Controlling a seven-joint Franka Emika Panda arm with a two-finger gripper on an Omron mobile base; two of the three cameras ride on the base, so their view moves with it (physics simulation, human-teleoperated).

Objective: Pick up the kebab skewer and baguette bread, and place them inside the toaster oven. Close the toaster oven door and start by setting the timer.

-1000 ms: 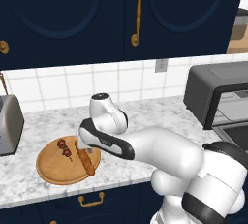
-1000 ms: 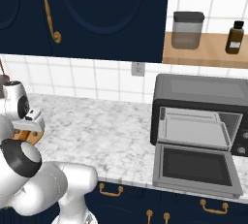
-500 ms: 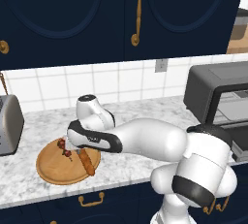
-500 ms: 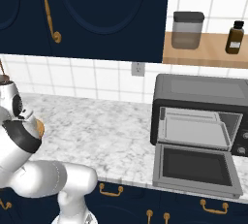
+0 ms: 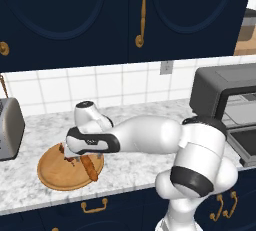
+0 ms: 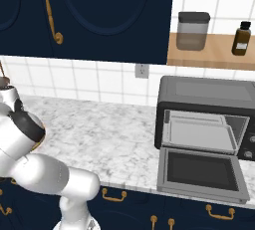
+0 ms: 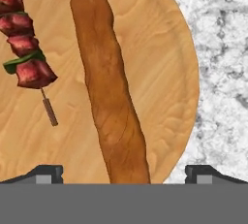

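The baguette bread (image 7: 114, 97) lies lengthwise on a round wooden board (image 7: 164, 63), and in the left base view the baguette bread (image 5: 89, 168) points toward the counter's front edge. The kebab skewer (image 7: 29, 53), with red meat chunks and green bits, lies beside it on the same board. My gripper (image 7: 125, 174) hangs open just above the board, one fingertip on each side of the loaf's near end, touching nothing. The toaster oven (image 6: 204, 109) stands far to the right with its door (image 6: 201, 172) folded down flat and a tray inside.
A silver pop-up toaster (image 5: 7, 127) stands left of the board (image 5: 57, 175). Bare marble counter (image 6: 99, 134) runs between board and oven. A jar (image 6: 193, 30) and a bottle (image 6: 241, 39) sit on a shelf above the oven. Dark cabinets hang overhead.
The arm has swung left and down, bringing the hand low over the board and the baguette. The jaws have stayed open.
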